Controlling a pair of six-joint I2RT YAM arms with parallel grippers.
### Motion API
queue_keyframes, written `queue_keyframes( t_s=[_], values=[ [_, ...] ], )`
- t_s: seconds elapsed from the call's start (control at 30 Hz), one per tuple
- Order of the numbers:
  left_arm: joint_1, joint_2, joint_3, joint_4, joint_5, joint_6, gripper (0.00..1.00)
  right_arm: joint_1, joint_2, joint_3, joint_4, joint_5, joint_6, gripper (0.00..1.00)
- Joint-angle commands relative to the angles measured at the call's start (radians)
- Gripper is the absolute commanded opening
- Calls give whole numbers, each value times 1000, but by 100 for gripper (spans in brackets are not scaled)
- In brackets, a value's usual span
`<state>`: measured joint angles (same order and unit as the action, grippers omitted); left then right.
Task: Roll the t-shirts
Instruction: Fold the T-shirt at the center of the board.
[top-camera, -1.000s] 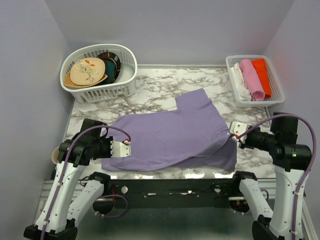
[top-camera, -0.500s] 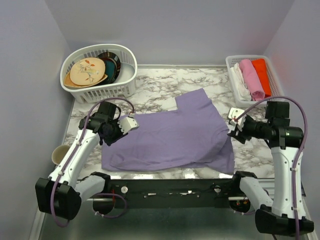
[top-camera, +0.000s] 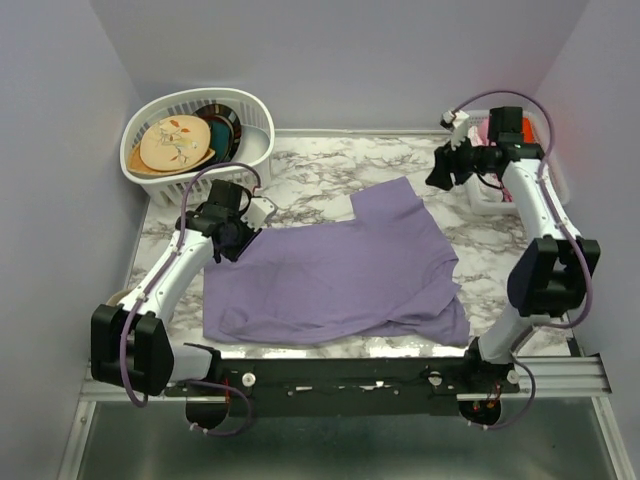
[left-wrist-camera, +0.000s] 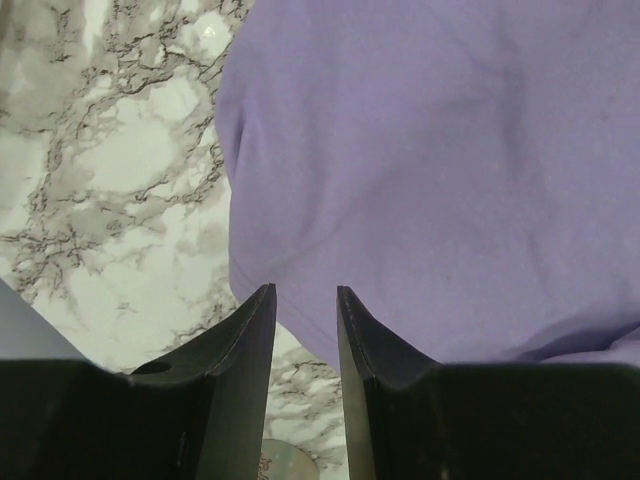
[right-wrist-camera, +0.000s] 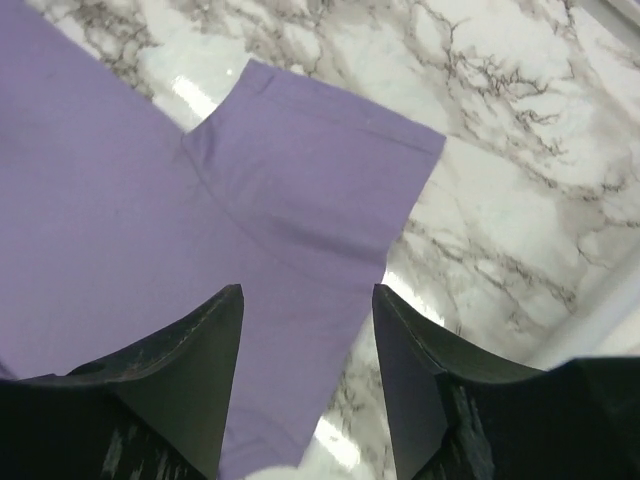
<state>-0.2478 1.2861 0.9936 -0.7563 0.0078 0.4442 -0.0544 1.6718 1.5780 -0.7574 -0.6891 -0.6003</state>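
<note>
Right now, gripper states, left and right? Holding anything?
Left gripper: open slightly, empty, over the t-shirt edge.
Right gripper: open wide, empty.

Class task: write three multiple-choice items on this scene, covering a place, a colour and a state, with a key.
1. Where does the basket of plates stand? A far left; B far right; C near edge.
2. The t-shirt's colour? A orange; B white; C purple.
3. The right gripper is: A shut on cloth; B open, empty; C holding a plate.
Key: 1 A, it sits at the table's far left corner; 2 C, seen in every view; 3 B, its jaws stand apart, nothing between them.
</note>
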Motion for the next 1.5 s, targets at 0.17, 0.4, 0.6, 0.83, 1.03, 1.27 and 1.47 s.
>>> queue_keyframes(
  t_s=[0.17, 0.4, 0.6, 0.83, 1.03, 1.27, 1.47],
  values=[
    [8, 96, 103, -20, 23, -36, 38, 102, 492, 463, 181, 338, 301, 60],
    [12, 107, 120, -101, 4, -19, 38, 114, 851, 924, -43, 445, 229, 53],
    [24, 116, 126, -123, 0, -32, 38, 156, 792, 700, -14, 444, 31, 57],
    [33, 127, 105, -124, -29, -25, 39, 194, 888, 839, -129, 471, -58, 62],
    [35, 137, 89, -107, -23, -30, 39, 218, 878, 789, -119, 490, -122, 63],
    [41, 130, 88, -113, -20, -27, 39, 222, 931, 863, -149, 533, -122, 61],
    [45, 134, 76, -106, -9, -38, 39, 232, 962, 895, -207, 527, -157, 57]
  ],
)
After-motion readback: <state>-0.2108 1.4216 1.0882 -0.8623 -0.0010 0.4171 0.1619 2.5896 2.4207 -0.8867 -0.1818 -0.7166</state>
